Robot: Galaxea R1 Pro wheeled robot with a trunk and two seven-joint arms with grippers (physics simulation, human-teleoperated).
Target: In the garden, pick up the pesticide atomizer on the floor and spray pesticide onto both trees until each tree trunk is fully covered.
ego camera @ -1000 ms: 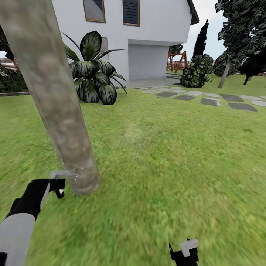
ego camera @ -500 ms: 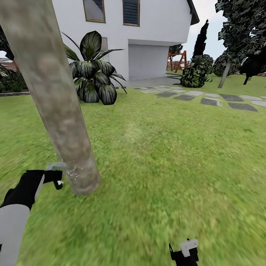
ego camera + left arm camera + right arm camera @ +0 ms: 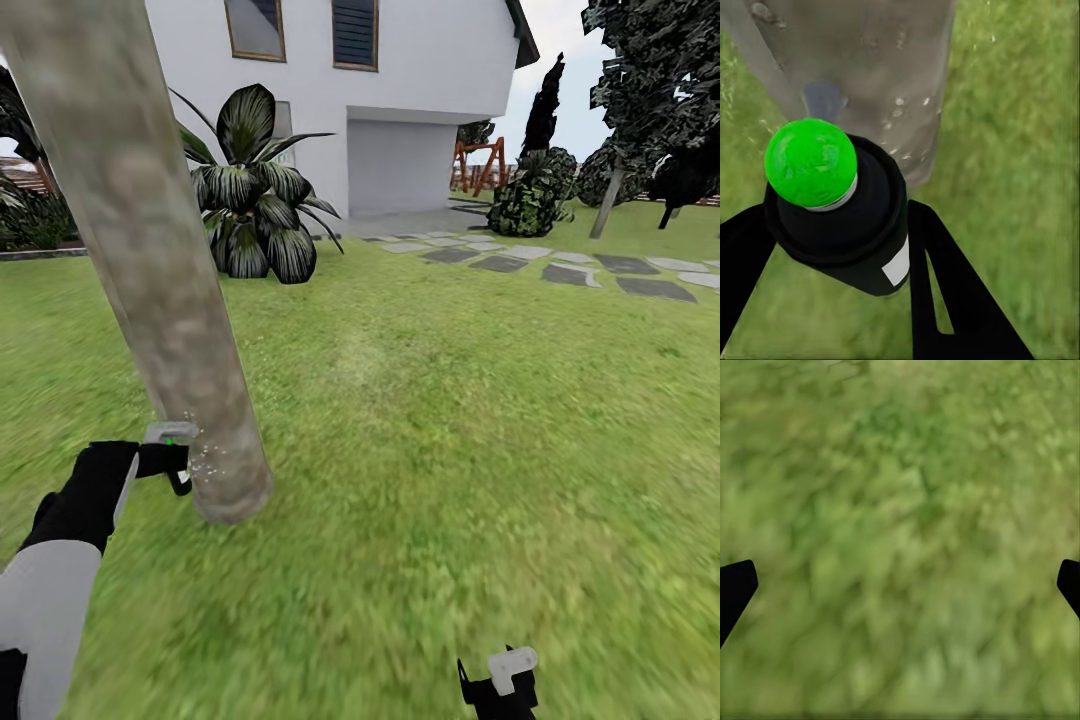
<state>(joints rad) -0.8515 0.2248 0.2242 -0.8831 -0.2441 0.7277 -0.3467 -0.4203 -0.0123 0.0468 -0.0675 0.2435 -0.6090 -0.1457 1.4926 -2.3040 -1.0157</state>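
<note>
A thick mottled grey-brown tree trunk [image 3: 170,300] slants down the left of the head view to its base in the lawn. My left gripper [image 3: 165,458] is shut on the pesticide atomizer [image 3: 170,436], held right beside the lower trunk. In the left wrist view the atomizer is a black body [image 3: 851,232] with a green cap [image 3: 810,161] between my black fingers [image 3: 945,292], and it faces the trunk [image 3: 870,52]. White pesticide specks [image 3: 203,466] dot the bark there [image 3: 900,101]. A second tree [image 3: 608,200] stands far right. My right gripper [image 3: 900,585] hangs open over grass [image 3: 500,685].
A white house [image 3: 400,90] with a grey garage door stands ahead, with a broad-leaved dark plant [image 3: 255,190] in front of it. Grey stepping stones [image 3: 560,268] cross the lawn at right. Dark bushes [image 3: 530,195] and a wooden swing frame [image 3: 480,165] lie beyond. Open grass [image 3: 450,420] spreads right of the trunk.
My left gripper has carried the atomizer upward and a little closer to the trunk. The right gripper has stayed put.
</note>
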